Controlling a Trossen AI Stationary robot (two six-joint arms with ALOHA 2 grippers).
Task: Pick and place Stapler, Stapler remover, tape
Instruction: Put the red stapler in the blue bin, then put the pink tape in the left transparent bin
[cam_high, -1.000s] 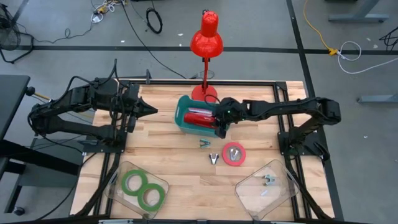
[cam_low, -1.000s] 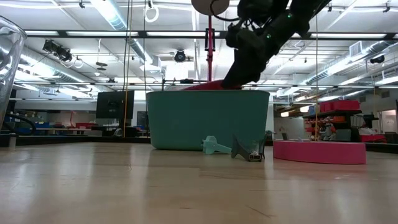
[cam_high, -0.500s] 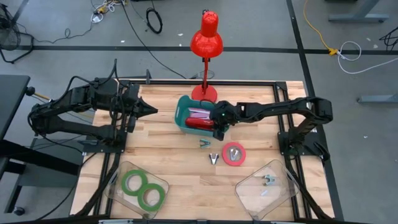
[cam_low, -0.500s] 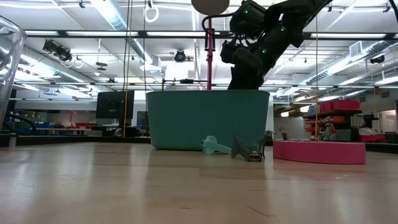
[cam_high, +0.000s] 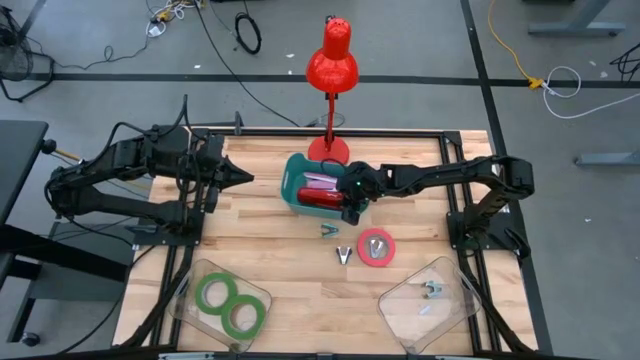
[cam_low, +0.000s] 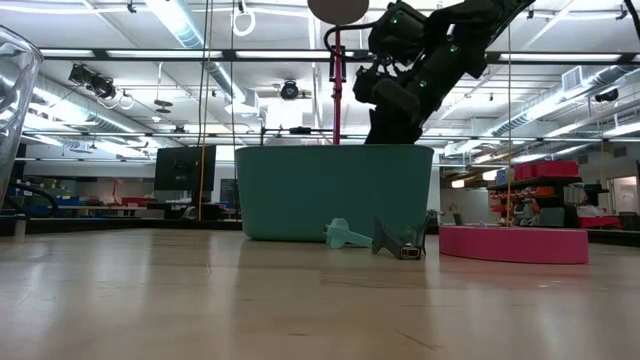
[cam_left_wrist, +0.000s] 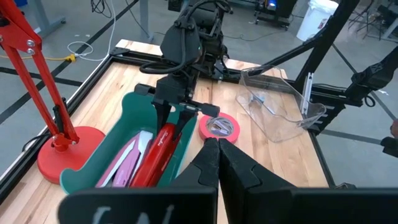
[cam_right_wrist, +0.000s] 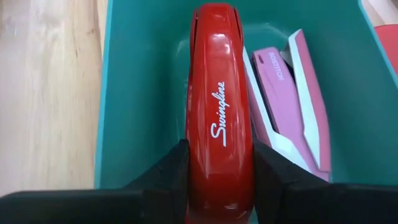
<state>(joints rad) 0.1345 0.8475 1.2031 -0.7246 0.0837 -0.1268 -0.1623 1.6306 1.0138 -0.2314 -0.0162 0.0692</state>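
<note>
At the near edge of the pale wooden-plank bench (cam_high: 290, 255) sit two clear plastic trays. The one toward the left arm's side (cam_high: 222, 303) holds two flat green tape rolls (cam_high: 228, 304) lying side by side and touching; the other clear tray (cam_high: 427, 303) holds a few small metal pieces too small to identify.

Farther in, a red-pink tape roll with a pale centre (cam_high: 376, 247) lies flat on the bare wood. Just beside it rest a small silver claw-type staple remover (cam_high: 344, 254) and a teal staple remover (cam_high: 329, 232), the teal one nearest the bin wall; in the low view both stand in front of the bin, apart from it.

Beyond them is a teal plastic bin (cam_high: 292, 188). Inside lie a glossy red stapler (cam_right_wrist: 219, 118) and a pink-and-white stapler (cam_right_wrist: 292, 99), side by side along the bin's length. The right end effector (cam_high: 350, 207) reaches down into the bin, its fingers spread and closed around the red stapler's near end, one on each flank.

The left end effector (cam_high: 240, 178) hangs above the bench's left side, well apart from the bin, its fingers pressed together to a point.

Behind the bin stands a red desk lamp (cam_high: 332, 62) with a round base at the bench's far edge. Past that are grey floor, cables, and a workshop hall with ceiling lights.
</note>
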